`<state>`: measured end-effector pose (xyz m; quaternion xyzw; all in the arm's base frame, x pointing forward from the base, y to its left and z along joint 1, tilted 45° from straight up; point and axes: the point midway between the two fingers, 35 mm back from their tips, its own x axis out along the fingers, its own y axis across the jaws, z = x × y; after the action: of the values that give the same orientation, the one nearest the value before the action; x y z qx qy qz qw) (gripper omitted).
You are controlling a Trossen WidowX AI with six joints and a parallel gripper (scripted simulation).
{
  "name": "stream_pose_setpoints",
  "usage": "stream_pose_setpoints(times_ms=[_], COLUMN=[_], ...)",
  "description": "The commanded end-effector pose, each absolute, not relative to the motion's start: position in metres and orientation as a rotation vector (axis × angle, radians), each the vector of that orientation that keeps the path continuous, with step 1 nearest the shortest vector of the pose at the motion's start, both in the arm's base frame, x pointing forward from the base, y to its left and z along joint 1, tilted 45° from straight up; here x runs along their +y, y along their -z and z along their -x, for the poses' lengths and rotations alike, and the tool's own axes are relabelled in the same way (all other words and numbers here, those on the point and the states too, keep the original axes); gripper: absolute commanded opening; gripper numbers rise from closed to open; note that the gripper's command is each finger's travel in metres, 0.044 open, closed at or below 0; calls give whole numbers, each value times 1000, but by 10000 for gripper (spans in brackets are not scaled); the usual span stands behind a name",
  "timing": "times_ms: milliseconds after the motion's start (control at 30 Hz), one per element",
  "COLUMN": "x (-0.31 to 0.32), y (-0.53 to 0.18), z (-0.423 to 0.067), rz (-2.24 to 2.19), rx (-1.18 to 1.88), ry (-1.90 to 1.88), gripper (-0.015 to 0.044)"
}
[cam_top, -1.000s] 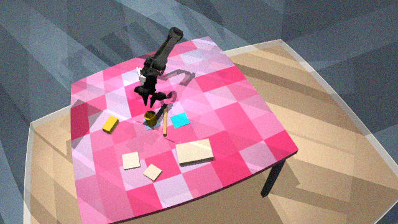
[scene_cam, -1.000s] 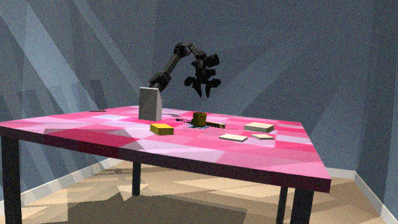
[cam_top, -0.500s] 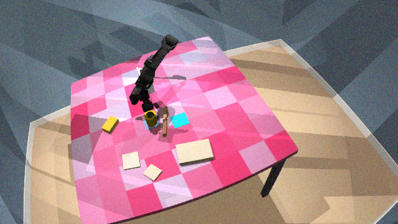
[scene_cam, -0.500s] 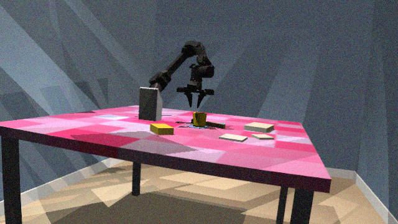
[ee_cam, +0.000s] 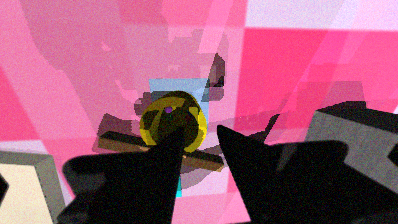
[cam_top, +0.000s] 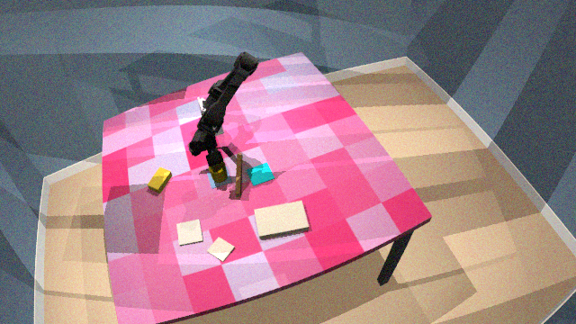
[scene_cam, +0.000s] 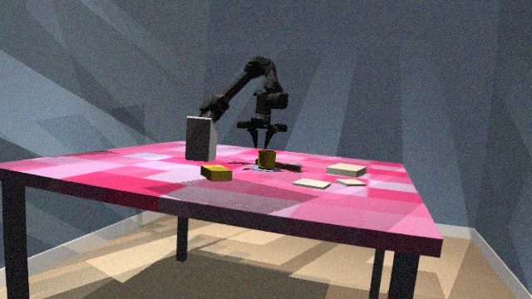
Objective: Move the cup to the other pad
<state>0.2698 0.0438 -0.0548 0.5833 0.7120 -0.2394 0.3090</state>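
Observation:
A yellow cup [cam_top: 219,172] [scene_cam: 267,159] [ee_cam: 172,122] stands upright on a light blue pad [ee_cam: 170,86] [cam_top: 211,181] near the middle of the pink checkered table [cam_top: 360,180]. In the wrist view small marbles, one of them purple [ee_cam: 169,109], lie inside it. The other pad [cam_top: 261,174] is cyan and lies just right of the cup, beyond a brown stick [cam_top: 238,175] [scene_cam: 288,167] [ee_cam: 200,157]. My gripper [cam_top: 215,158] [scene_cam: 261,143] [ee_cam: 200,129] hangs just above the cup's rim. Its fingers point down and stand partly apart, with nothing between them.
A yellow block [cam_top: 159,179] [scene_cam: 216,172] lies left of the cup. Three cream slabs [cam_top: 281,219] [cam_top: 189,231] [cam_top: 220,248] lie nearer the front edge. A grey box [scene_cam: 200,138] stands behind, by the arm's base.

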Motion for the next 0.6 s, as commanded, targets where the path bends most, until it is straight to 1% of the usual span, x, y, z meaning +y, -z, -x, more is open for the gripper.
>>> stream_pose_setpoints(times_ms=[0, 567], x=[49, 69], y=[60, 79], z=[-267, -263], rz=[-1548, -1550], rx=[1887, 1889], ry=[636, 634], gripper=[166, 166])
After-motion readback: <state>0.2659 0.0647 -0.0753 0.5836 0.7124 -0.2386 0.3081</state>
